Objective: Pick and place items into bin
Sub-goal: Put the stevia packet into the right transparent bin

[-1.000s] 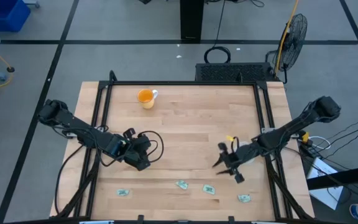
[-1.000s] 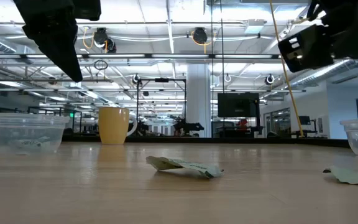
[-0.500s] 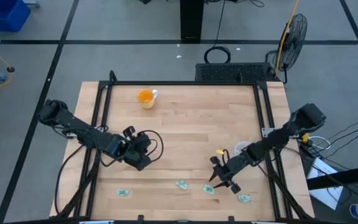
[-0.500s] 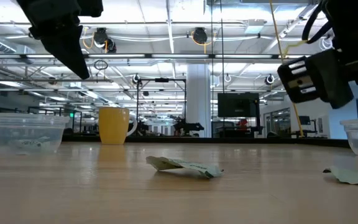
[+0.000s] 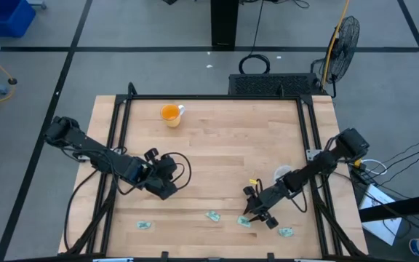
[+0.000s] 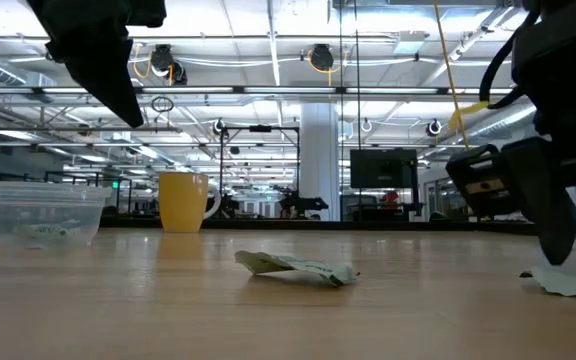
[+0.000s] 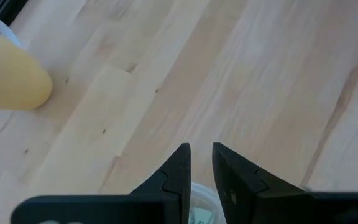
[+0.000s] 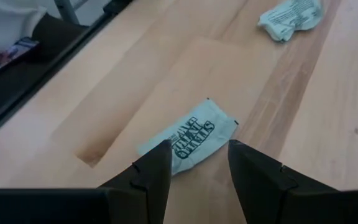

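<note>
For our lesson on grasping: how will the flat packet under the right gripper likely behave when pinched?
The packet under the right gripper lies flat on the table, so the fingers may struggle to get under it. It looks thin, probably floppy and light. It might slide if nudged.
</note>
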{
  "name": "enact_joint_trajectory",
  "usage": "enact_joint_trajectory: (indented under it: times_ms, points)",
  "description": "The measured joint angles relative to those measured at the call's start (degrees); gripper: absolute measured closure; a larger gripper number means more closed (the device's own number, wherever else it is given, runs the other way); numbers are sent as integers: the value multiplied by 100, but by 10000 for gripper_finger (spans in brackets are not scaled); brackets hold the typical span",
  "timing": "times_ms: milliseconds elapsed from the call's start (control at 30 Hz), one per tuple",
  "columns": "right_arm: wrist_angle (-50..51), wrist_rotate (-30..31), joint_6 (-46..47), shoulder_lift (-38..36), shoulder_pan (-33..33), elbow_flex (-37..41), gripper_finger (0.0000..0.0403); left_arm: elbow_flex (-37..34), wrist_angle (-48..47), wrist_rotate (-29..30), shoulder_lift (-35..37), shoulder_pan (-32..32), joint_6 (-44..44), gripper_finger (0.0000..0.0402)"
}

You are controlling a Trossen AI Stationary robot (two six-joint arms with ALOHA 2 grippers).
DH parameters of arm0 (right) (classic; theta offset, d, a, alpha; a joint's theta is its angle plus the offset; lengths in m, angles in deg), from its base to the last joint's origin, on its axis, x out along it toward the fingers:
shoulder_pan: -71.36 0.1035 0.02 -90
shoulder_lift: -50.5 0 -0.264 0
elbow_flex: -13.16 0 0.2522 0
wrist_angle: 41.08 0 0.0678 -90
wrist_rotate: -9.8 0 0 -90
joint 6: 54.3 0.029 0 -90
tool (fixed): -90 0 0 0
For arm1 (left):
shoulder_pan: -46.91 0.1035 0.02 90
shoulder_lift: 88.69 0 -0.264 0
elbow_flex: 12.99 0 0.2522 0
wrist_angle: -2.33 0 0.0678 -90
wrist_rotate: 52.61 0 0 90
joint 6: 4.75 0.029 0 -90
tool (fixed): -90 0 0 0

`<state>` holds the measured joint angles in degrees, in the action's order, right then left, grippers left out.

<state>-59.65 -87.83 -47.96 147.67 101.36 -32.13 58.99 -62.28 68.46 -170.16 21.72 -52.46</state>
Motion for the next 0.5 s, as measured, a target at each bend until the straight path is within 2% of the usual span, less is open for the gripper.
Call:
enact_joint_trajectory:
  times_ms: [333, 500]
  points:
    - [-108, 1, 185, 277, -4, -72, 251, 0, 747, -9, 0, 0, -4, 330]
    - [-122, 7, 227, 369, -9, -77, 275, 0, 1245, -9, 0, -1, -4, 330]
